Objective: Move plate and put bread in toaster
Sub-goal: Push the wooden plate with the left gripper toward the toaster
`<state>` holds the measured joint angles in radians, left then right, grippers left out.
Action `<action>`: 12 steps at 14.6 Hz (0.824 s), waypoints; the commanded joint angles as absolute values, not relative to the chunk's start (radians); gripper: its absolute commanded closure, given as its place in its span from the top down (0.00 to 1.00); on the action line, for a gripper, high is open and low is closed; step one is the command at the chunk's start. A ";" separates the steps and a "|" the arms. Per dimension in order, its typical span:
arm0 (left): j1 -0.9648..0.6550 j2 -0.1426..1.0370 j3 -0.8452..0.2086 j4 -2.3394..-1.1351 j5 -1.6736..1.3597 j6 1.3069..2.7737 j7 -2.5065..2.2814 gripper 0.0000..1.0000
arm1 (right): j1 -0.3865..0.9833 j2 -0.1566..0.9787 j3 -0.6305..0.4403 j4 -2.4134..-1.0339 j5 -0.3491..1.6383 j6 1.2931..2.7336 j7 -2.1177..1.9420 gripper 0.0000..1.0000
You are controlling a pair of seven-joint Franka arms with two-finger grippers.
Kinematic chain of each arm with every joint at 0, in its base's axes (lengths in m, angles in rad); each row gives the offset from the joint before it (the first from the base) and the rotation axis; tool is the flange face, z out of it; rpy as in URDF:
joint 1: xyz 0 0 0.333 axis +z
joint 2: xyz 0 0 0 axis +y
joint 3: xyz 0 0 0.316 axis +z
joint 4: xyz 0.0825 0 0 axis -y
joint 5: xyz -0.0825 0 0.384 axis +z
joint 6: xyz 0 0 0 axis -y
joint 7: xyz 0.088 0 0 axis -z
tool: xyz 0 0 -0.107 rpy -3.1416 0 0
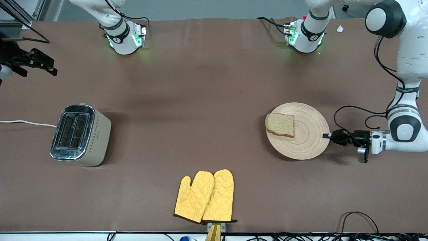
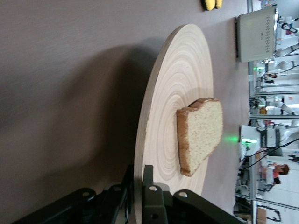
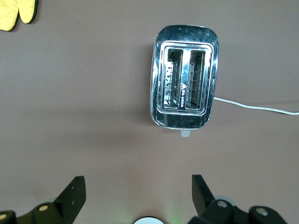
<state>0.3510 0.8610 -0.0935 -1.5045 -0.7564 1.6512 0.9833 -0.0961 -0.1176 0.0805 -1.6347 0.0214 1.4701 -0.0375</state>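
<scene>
Open brown table [image 1: 200, 100] fills the middle of the front frame, between the toaster [image 1: 80, 135] at left and the plate [image 1: 302, 134] at right. Only the yellow oven mitts [image 1: 205, 196] at bottom centre stand near that stretch. The toaster's slots face up uncovered; its white cord [image 1: 26, 123] trails to the left edge. The left gripper [image 1: 329, 136] is clamped on the plate's right rim, blocking that side; the bread [image 1: 280, 124] lies on the plate's left part.

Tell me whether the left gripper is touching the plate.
Touching. In the left wrist view the left gripper has its fingers on either side of the plate rim, clamped on the edge. The front view shows its tips at the rim too.
</scene>
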 commanded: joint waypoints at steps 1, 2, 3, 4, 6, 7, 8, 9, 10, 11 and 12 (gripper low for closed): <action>0.347 0.853 -0.193 -1.499 -0.821 1.646 0.837 0.00 | -0.098 -0.114 0.077 -1.626 0.035 1.459 -0.043 1.00; 0.345 0.853 -0.228 -1.497 -0.840 1.654 0.783 0.00 | -0.097 -0.112 0.077 -1.625 0.035 1.460 -0.043 1.00; 0.331 0.854 -0.262 -1.497 -0.868 1.673 0.735 0.00 | -0.097 -0.112 0.077 -1.626 0.035 1.459 -0.043 1.00; 0.310 0.853 -0.277 -1.497 -0.893 1.699 0.703 0.00 | -0.098 -0.113 0.077 -1.626 0.035 1.457 -0.043 1.00; 0.243 0.854 -0.293 -1.497 -0.966 1.761 0.663 0.00 | -0.100 -0.112 0.075 -1.626 0.035 1.457 -0.044 1.00; 0.200 0.856 -0.291 -1.497 -1.003 1.796 0.658 0.00 | -0.101 -0.112 0.075 -1.626 0.035 1.459 -0.044 1.00; 0.154 0.859 -0.291 -1.497 -1.043 1.836 0.655 0.00 | -0.100 -0.112 0.074 -1.626 0.035 1.457 -0.044 1.00; 0.109 0.861 -0.291 -1.497 -1.090 1.883 0.638 0.00 | -0.101 -0.112 0.075 -1.626 0.035 1.457 -0.044 1.00; 0.051 0.861 -0.291 -1.499 -1.141 1.944 0.618 0.00 | -0.100 -0.112 0.075 -1.626 0.035 1.457 -0.044 1.00; -0.003 0.861 -0.291 -1.497 -1.190 2.009 0.614 0.00 | -0.100 -0.112 0.075 -1.626 0.035 1.457 -0.044 1.00; -0.053 0.865 -0.291 -1.499 -1.247 2.067 0.614 0.00 | -0.100 -0.112 0.075 -1.626 0.035 1.459 -0.044 1.00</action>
<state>0.0244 0.8671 -0.2888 -1.5022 -1.1448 1.9922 0.6282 -0.0967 -0.1166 0.0771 -1.6347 0.0215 1.4672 -0.0375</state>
